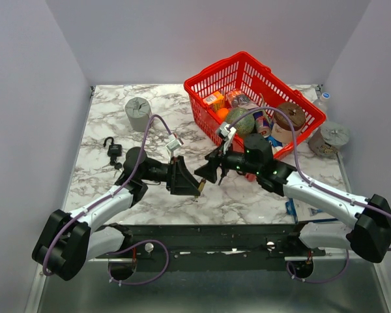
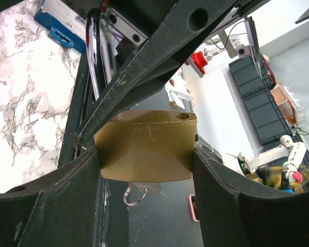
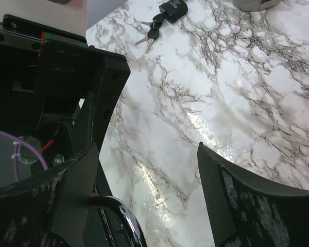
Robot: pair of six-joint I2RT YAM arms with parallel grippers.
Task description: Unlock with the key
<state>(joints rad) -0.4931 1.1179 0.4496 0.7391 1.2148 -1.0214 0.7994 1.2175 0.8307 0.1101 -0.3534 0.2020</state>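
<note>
The left tool (image 2: 144, 154) is clamped on the brass padlock (image 2: 147, 146), its two dark fingers (image 2: 51, 200) pressing the lock's side faces, and holds it raised above the tabletop (image 1: 247, 195) near the middle of the near edge. In the left wrist view a small metal ring with a silver key (image 2: 139, 191) on it hangs at the padlock's underside; whether the key sits in the keyhole cannot be told. The padlock's chromed shackle (image 2: 92, 56) runs up beside the right arm's dark fingers. The right tool (image 1: 205, 175) faces the left tool from the right, its tips just beside the padlock; its jaws stand apart with nothing between them, and in the right wrist view only bare marble shows in the gap, with a curved piece of the chromed shackle (image 3: 124, 221) at the lower edge. Toward the tabletop's left edge, well apart from both tools, lies a black padlock (image 1: 113, 150) with black-headed keys (image 3: 151, 35) just beside it. A red basket (image 1: 205, 83) full of groceries sits at the far right corner, a grey cylinder (image 1: 137, 112) stands near the far edge, and a tape roll (image 1: 330, 137) lies by the right edge.
</note>
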